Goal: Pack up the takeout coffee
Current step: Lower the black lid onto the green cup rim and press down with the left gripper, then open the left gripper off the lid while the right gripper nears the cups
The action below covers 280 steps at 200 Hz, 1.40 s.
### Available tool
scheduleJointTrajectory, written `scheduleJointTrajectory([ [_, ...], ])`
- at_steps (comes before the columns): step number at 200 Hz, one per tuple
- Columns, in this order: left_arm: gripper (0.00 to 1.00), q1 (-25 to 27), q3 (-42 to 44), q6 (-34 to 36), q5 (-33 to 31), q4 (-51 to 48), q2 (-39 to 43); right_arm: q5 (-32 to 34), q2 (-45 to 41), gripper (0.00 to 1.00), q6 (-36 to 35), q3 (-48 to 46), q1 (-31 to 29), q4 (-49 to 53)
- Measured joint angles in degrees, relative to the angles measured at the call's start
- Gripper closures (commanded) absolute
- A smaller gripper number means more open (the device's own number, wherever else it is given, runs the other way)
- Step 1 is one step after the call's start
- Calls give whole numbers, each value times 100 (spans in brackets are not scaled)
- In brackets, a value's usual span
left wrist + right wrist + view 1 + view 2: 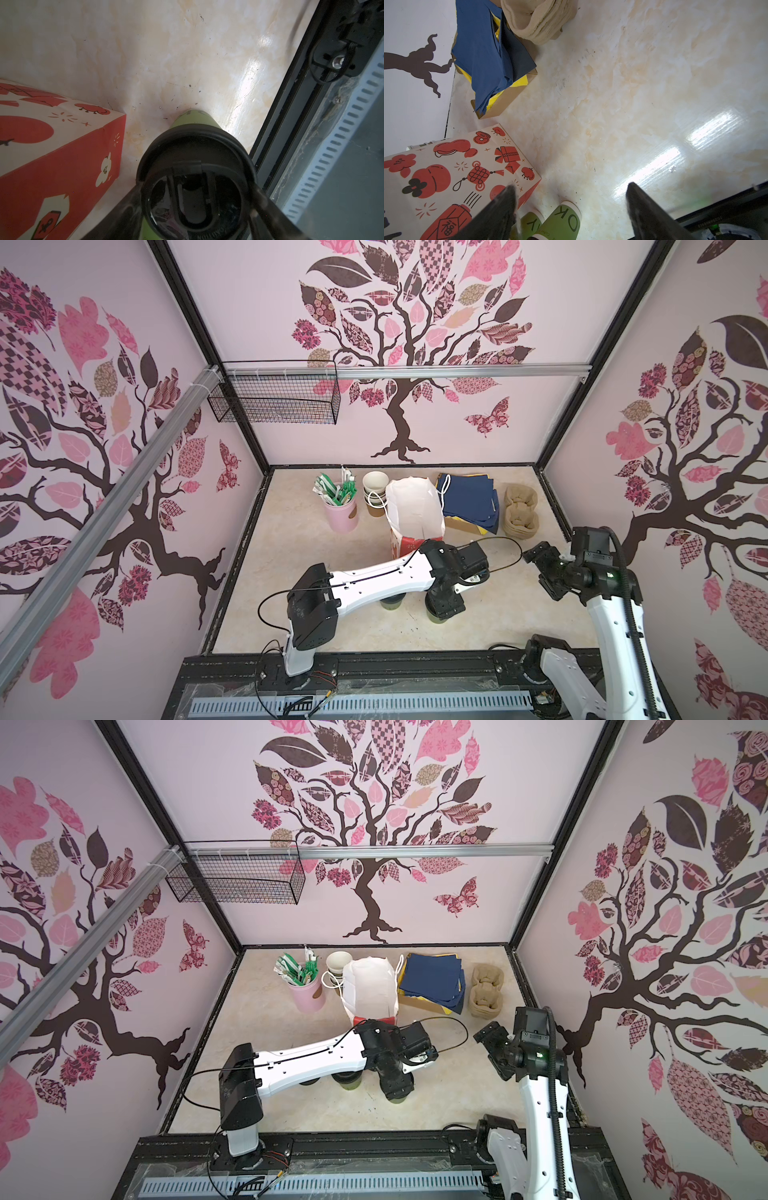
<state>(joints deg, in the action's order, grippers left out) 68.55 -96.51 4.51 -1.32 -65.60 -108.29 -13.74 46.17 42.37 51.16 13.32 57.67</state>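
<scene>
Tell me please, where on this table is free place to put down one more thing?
Free: the left strip of table before the pink cup; the right-front patch between the napkin box, the green cup and the right arm. Crowded: the back row and around the bag.

On the table [299, 572] a cup [192, 119] is standing between the left fingers [268, 207], a second cup [390, 606] just beside them, a bag [52, 149] near.

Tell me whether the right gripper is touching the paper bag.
Apart. In both top views, bare table lies between the open right gripper and the paper bag. The right wrist view merely overlaps them.
</scene>
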Motion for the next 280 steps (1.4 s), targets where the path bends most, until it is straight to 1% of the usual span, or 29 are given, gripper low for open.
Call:
scheduleJointTrajectory([
  [48,26,0,295,0,-98,321,146,-15,0,14,-35,0,0,9],
  [70,28,0,420,4,-101,444,229,-177,-2,14,-162,0,0,59],
  [109,30,0,623,44,-103,651,356,-811,-94,15,-590,-35,0,251],
  [146,29,0,780,107,-103,822,446,-1408,-229,16,-905,-315,0,444],
  [177,29,0,879,151,-96,949,511,-1943,-275,16,-1049,-649,-13,461],
  [203,27,0,988,157,-87,1082,577,-2352,-402,16,-1104,-977,-79,481],
  [244,24,0,1152,177,-81,1250,697,-2704,-546,14,-1165,-1217,-138,549],
  [276,24,0,1200,177,-87,1377,815,-2852,-516,11,-1231,-1252,-278,551],
  [280,24,0,1213,177,-79,1397,848,-2868,-505,9,-1244,-1255,-306,551],
])
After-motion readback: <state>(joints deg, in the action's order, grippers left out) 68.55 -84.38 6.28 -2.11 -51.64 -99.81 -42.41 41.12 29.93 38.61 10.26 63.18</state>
